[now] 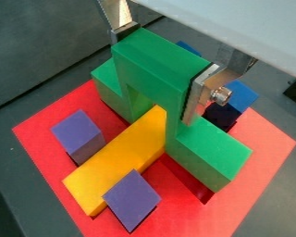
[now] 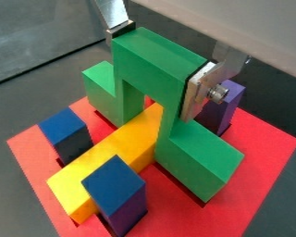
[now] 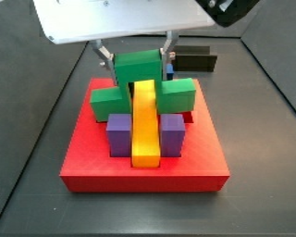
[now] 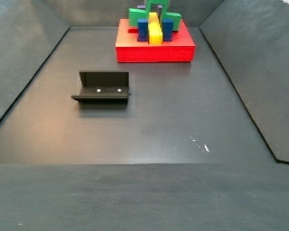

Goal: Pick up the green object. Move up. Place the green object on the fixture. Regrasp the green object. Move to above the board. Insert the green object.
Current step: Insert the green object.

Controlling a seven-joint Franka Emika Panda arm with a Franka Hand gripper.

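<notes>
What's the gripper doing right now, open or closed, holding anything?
Gripper: closed on the green object, holding its raised centre block over the yellow bar on the board.

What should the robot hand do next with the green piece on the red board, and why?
Probably push gently straight down, then let go. The gripper grips the green object by its raised centre, with a finger on its side. The piece straddles the yellow bar on the board, and its arms look low between the blocks, but whether it is fully seated I cannot tell.
</notes>
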